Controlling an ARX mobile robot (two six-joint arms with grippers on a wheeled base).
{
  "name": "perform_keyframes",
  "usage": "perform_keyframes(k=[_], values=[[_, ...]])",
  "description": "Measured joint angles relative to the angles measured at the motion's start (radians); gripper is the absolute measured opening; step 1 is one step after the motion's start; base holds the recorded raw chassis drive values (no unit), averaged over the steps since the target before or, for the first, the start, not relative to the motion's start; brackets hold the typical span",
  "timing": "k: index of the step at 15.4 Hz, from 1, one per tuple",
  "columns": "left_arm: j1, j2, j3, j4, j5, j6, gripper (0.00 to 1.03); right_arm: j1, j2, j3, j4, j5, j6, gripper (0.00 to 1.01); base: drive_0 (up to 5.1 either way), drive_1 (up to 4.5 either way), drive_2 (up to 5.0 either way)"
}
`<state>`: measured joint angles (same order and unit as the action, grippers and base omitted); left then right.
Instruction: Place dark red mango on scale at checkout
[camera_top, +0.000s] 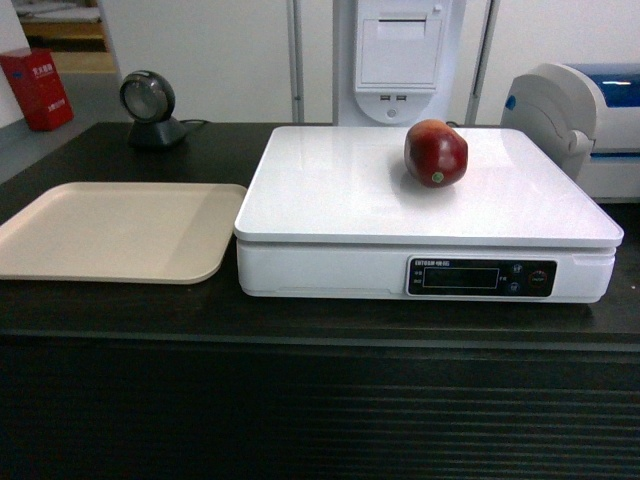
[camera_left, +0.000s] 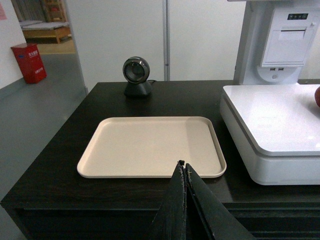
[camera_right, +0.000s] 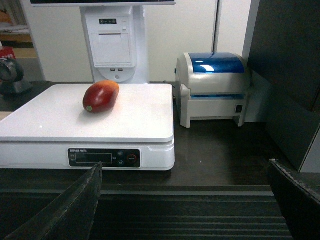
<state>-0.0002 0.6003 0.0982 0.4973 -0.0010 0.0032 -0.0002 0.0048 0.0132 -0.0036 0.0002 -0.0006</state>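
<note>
On the black checkout (camera_top: 120, 320), the dark red mango (camera_top: 436, 153) lies on the scale (camera_top: 330, 190), ahead-left of the wide-open, empty right gripper (camera_right: 185, 200); left gripper (camera_left: 186, 172) closed, empty.

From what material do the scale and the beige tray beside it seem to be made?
The scale looks like glossy white plastic: its smooth top throws soft reflections, also under the dark red mango. Whether the top plate is plastic or coated metal cannot be told. The beige tray looks like matte moulded plastic, with rounded corners, a raised rim and hardly any shine.
</note>
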Motion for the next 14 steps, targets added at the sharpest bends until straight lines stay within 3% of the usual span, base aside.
perform_keyframes(k=[10, 14], values=[[0.0, -0.307, -0.089, -0.2, 0.0, 0.0, 0.02, 0.0, 0.0, 0.0, 0.0, 0.0, 0.0, 0.98, 0.0, 0.0, 0.0], [0.0, -0.331, -0.089, -0.229, 0.0, 0.0, 0.02, 0.0, 0.0, 0.0, 0.0, 0.0, 0.0, 0.98, 0.0, 0.0, 0.0]])
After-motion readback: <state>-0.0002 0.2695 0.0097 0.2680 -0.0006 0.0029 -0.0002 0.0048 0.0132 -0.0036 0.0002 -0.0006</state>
